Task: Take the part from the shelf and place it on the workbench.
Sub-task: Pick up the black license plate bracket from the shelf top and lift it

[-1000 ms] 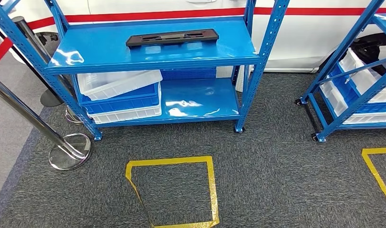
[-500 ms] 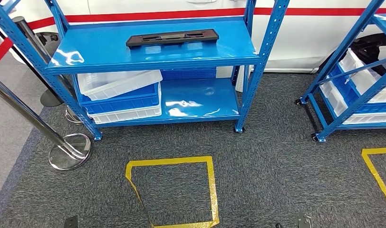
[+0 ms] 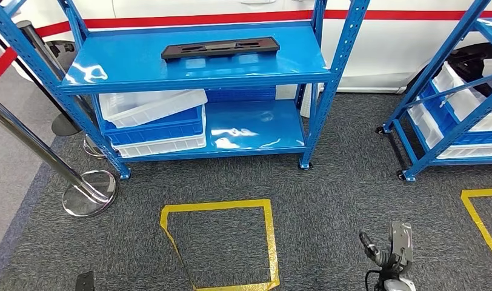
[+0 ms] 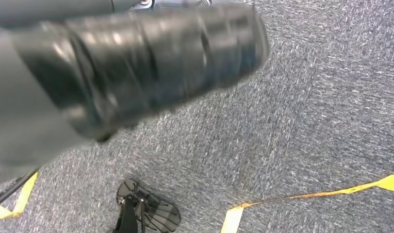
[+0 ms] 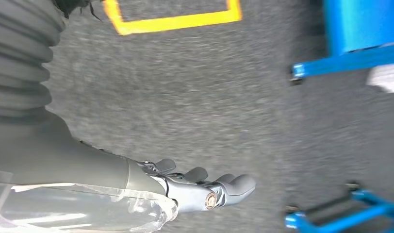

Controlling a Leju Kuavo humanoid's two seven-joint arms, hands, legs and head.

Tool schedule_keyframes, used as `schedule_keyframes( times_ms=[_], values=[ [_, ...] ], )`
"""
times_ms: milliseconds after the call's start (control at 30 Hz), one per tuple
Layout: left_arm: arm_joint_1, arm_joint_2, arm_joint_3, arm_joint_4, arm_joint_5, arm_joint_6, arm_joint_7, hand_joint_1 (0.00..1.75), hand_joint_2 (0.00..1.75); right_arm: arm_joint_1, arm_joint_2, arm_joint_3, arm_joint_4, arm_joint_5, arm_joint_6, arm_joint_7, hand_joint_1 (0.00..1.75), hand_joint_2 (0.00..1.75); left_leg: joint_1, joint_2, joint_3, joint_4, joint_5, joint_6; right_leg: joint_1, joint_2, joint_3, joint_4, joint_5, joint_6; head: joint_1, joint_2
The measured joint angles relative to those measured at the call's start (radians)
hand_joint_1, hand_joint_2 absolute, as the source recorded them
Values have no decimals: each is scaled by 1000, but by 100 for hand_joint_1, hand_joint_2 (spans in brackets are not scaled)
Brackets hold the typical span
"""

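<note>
A blurred dark hand (image 4: 137,63) reaches in from nine o'clock above grey carpet (image 4: 306,121). Yellow tape (image 4: 302,199) runs from six toward four o'clock; another piece (image 4: 13,201) lies at eight.

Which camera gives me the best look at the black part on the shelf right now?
The head view: the black part lies flat and unobstructed on the top level of the blue shelf. The left wrist view looks at carpet and blurred dark fingers; the right wrist view shows carpet, yellow tape and blue shelf legs.
</note>
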Motion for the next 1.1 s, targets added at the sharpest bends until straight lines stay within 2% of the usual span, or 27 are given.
schedule_keyframes(
  times_ms=[400, 800, 833, 933, 967, 1100],
  values=[
    [-5, 8, 0, 13, 0, -18, -17, 0, 0, -89, -25, 19, -339, 249, -17, 146, 0, 175, 0, -1, -1, 0, 2, 1, 0, -2, 0, 0, 1, 0, 0, 0],
    [-6, 9, -5, 14, -11, -22, -126, 0, 0, -286, -21, 89, -641, 515, 9, 291, 0, 175, 0, -1, -1, 1, 3, 1, 0, -2, 0, 0, 3, 0, 0, 0],
    [-6, 9, -6, 14, -12, -22, -135, 0, 0, -307, -20, 101, -667, 536, 11, 302, 0, 131, 0, -1, -1, 1, 3, 1, 0, -2, 0, 0, 3, 0, 0, 0],
    [-6, 9, -10, 14, -16, -19, -161, 0, 0, -370, -17, 143, -738, 593, 26, 331, 0, 131, 0, -1, -1, 1, 4, 1, 0, -2, 0, 0, 3, 0, 0, 0],
    [-6, 9, -12, 14, -18, -18, -168, 0, 0, -390, -15, 156, -756, 608, 33, 339, 0, 175, 0, -1, -1, 1, 4, 1, 0, -2, 0, 0, 3, 0, 0, 0],
    [-5, 8, -17, 14, -25, -18, -182, 0, 0, -440, -6, 186, -796, 647, 59, 353, 0, 175, 0, -2, -2, 1, 4, 1, 0, -2, 0, 0, 3, 0, 0, 0]
  ],
)
